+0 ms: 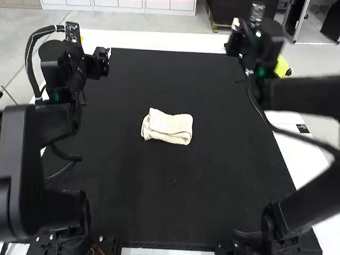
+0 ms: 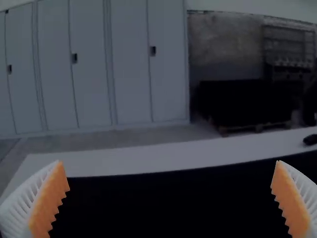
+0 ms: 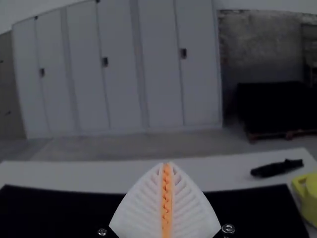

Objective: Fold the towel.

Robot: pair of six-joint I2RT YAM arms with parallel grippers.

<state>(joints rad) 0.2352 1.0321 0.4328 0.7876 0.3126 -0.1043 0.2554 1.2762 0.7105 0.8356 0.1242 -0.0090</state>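
Nearest the camera: left arm (image 1: 24, 159) and right arm (image 1: 313, 188), thick dark links framing the table on either side. Between them a black mat (image 1: 175, 202) runs out to a white table border (image 1: 154, 41). Mat surface lies around the towel (image 1: 169, 125) on all sides, with broad stretches toward both arms and toward the far edge.

Both arms extend forward, wrists up near the far corners. Left gripper (image 1: 103, 59) near the far left corner; its fingers stand wide apart with a bare gap between the orange pads (image 2: 49, 203). Right gripper (image 1: 235, 26) near the far right corner; pads pressed together, nothing held.

Towel sits near the mat's middle, well apart from both grippers: a small, layered, folded bundle, one corner poking up slightly. On the border, a slim black object (image 3: 276, 168); near it, a yellow item (image 3: 308, 193).
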